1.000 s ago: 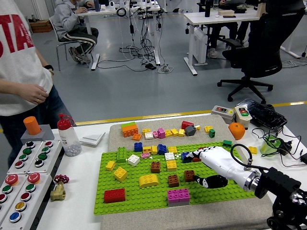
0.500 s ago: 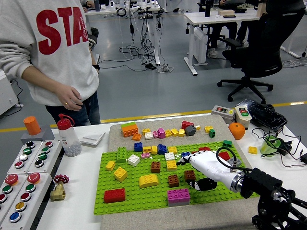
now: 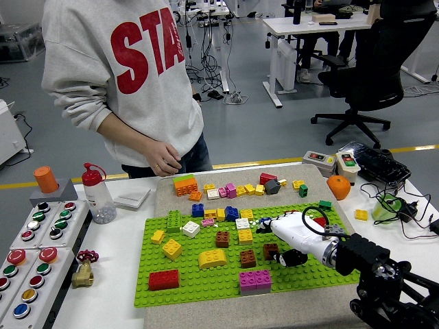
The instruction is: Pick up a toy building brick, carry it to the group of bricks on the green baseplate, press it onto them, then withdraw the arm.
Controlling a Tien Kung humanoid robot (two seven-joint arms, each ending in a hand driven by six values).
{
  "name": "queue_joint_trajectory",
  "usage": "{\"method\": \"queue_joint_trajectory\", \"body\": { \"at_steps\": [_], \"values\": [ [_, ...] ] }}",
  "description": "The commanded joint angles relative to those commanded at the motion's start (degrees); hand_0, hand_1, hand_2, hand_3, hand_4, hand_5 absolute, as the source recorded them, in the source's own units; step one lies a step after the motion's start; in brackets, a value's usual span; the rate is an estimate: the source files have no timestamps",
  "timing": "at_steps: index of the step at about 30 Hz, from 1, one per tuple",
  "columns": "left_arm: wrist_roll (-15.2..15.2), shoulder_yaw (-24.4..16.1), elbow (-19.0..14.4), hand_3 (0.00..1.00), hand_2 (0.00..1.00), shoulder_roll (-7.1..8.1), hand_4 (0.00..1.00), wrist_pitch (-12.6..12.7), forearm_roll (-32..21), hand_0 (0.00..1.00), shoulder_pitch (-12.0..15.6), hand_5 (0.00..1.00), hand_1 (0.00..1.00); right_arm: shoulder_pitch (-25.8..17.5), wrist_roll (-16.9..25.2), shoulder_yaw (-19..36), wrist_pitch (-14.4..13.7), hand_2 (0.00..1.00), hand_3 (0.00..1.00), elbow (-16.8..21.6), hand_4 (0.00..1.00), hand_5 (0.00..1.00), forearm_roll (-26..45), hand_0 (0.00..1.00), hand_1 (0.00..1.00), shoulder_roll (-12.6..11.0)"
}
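- Right hand (image 3: 291, 236): mine, white-shelled, entering from the lower right on a black forearm and lying low over the green baseplate (image 3: 206, 279). My fingers point left, toward the middle of the plate.
- Fingers (image 3: 274, 226): whether they are curled on anything I cannot tell. A dark thumb tip shows beside the brown brick (image 3: 270, 250), and small blue and red pieces peek out around the palm, but I cannot tell whether any of them is gripped.
- Left hand: not in view.
- Group of bricks: the nearest cluster lies just left of my fingertips, made up of a yellow brick (image 3: 245, 236), a white brick (image 3: 242, 223) and a second brown brick (image 3: 222, 238). The blue brick (image 3: 232, 213) sits a little beyond them.
- Governing relation: the cluster lies to the left and slightly away from me, in line with the way my fingers already point. In my judgement any carry is a short leftward travel, followed by a downward press. The yellow brick's long axis runs roughly toward and away from me.
- Loose bricks (image 3: 226, 188): orange, pink, yellow and red, on the beige mat behind the baseplate, well apart from my hand.
- Person (image 3: 130, 82): in a grey sweatshirt, standing at the far side, one hand hanging at the table edge and touching nothing on it.
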Motion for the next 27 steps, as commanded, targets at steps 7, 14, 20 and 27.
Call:
{"method": "queue_joint_trajectory", "body": {
  "at_steps": [7,14,20,27],
  "values": [
    [-0.02,-0.01,0.00,0.413,0.607,0.00,0.336,0.09,-0.05,0.632,-0.05,0.972,0.598,1.26,-0.55,-1.02,2.35,0.764,0.768,-1.65,0.623,0.158,0.31,0.752,0.758,-0.13],
    [0.00,-0.08,-0.01,0.411,0.607,0.01,0.337,0.14,0.03,0.632,-0.12,0.971,0.597,2.01,-0.53,-1.46,3.53,0.763,0.770,-2.36,0.621,0.164,1.08,0.753,0.756,-0.32],
    [0.00,-0.06,0.00,0.412,0.607,-0.01,0.338,0.17,0.05,0.632,-0.13,0.969,0.597,2.23,-0.34,-1.53,4.37,0.764,0.772,-2.94,0.623,0.175,2.26,0.752,0.757,-0.10],
    [-0.11,-0.01,0.02,0.412,0.607,-0.02,0.338,0.26,-0.06,0.632,-0.16,0.969,0.597,2.37,-0.18,-1.50,5.41,0.765,0.773,-3.57,0.624,0.181,3.04,0.751,0.757,0.15]
  ]
}}
